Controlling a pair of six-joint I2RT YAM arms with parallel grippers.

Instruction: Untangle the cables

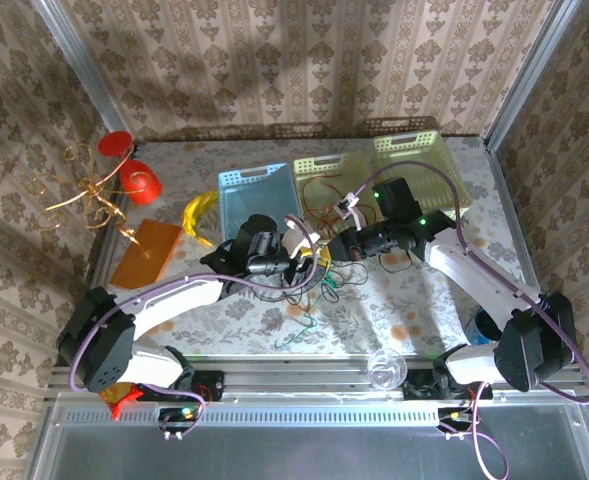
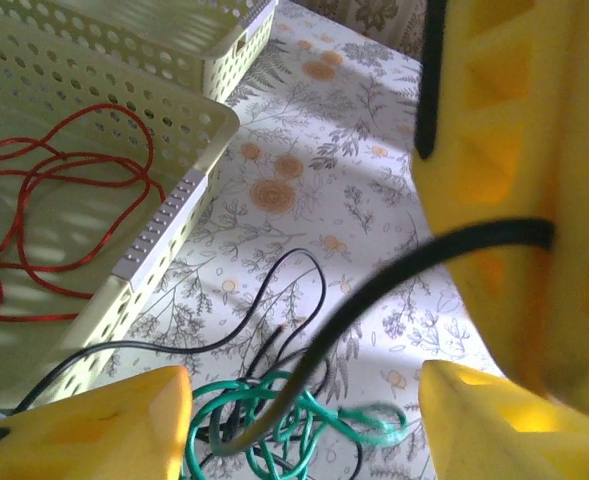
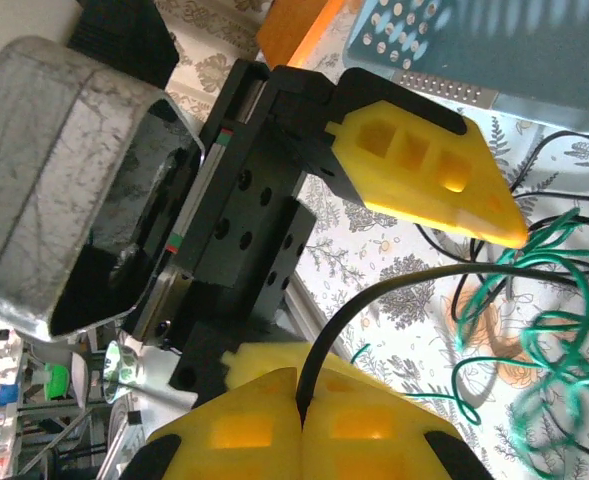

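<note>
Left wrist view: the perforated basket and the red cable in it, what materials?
Basket: looks like moulded plastic, pale yellow-green, matte, with a regular hole grid and rounded rim. Red cable: probably plastic- or rubber-sheathed wire, slightly glossy, lying in limp loops; the core is hidden.

Bright light, soft shadows; the close black cable point(image 2: 374, 287) is blurred.
</note>
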